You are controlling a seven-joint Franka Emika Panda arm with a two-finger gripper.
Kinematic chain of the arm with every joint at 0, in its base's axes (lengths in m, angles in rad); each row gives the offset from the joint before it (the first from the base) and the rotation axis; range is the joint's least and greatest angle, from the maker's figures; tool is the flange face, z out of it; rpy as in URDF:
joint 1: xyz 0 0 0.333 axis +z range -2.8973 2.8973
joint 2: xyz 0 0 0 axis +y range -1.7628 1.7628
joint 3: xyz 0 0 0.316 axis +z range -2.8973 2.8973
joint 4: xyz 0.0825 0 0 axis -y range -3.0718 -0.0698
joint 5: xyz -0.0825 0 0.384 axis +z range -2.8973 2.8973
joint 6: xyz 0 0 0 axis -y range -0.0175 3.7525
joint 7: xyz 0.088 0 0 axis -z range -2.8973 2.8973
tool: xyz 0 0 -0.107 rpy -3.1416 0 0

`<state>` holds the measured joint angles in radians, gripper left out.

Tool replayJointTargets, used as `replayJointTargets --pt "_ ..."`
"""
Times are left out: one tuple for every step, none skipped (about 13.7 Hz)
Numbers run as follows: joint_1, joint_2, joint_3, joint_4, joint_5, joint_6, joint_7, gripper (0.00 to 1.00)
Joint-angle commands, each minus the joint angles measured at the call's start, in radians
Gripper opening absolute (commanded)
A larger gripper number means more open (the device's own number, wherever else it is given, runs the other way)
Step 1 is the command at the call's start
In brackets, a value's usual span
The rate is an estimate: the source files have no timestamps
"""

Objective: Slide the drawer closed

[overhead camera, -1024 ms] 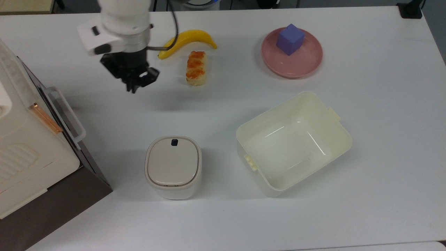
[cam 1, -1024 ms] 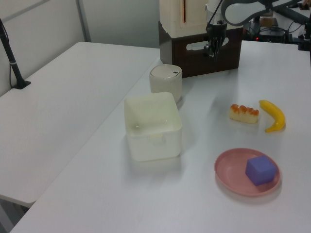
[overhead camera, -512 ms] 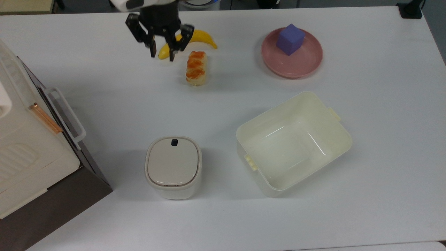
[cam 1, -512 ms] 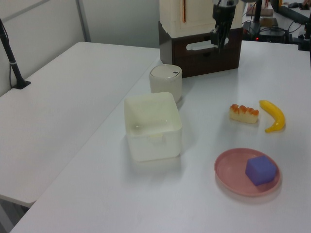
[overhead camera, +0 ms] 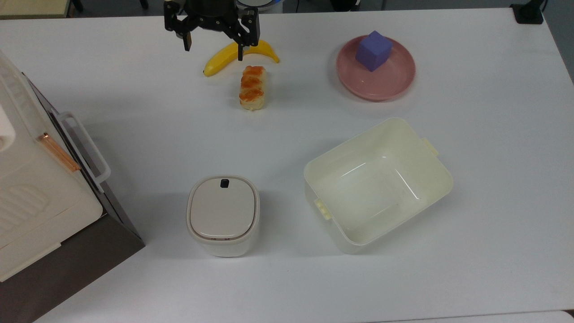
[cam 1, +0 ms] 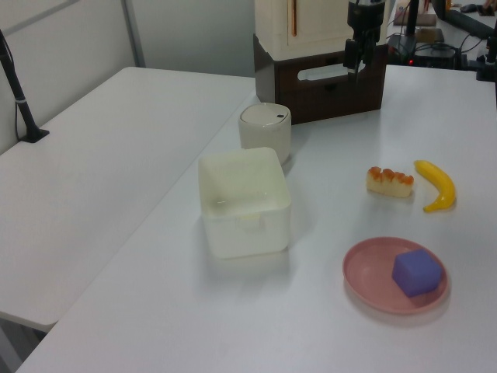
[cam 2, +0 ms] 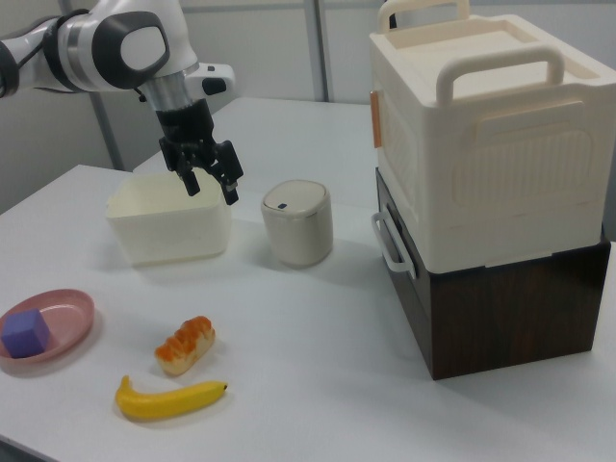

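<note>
Top view: we see the gripper [overhead camera: 214, 42] up at the table's far edge, fingers spread wide, carrying nothing, hanging just over the banana [overhead camera: 239, 52]. Right view puts it raised well above the table. A bread roll [overhead camera: 252, 87] lies just beside the banana.

The drawer [cam 2: 402, 258] sits in the dark cabinet [cam 2: 500, 308] at the top view's left table edge, under a big cream box [cam 2: 491, 130]. Its front looks flush or nearly flush with the cabinet, so we judge the closing done or almost done.

Handling: we judge it a stiff wooden box on runners, light, sliding straight; nothing fragile. The white loop handle [cam 2: 388, 245] stands out from the front panel. For any last push, we'd press flat on the panel beside the handle, or on the handle bar itself; no grasp needed.
</note>
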<state>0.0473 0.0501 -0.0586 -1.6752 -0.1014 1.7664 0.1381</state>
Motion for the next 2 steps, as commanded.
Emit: replayJointTargets --pt "0.013 -0.016 -0.013 0.003 0.014 -0.056 -0.023 1.0" --pt "0.013 -0.016 -0.012 0.008 0.014 -0.067 -0.023 1.0"
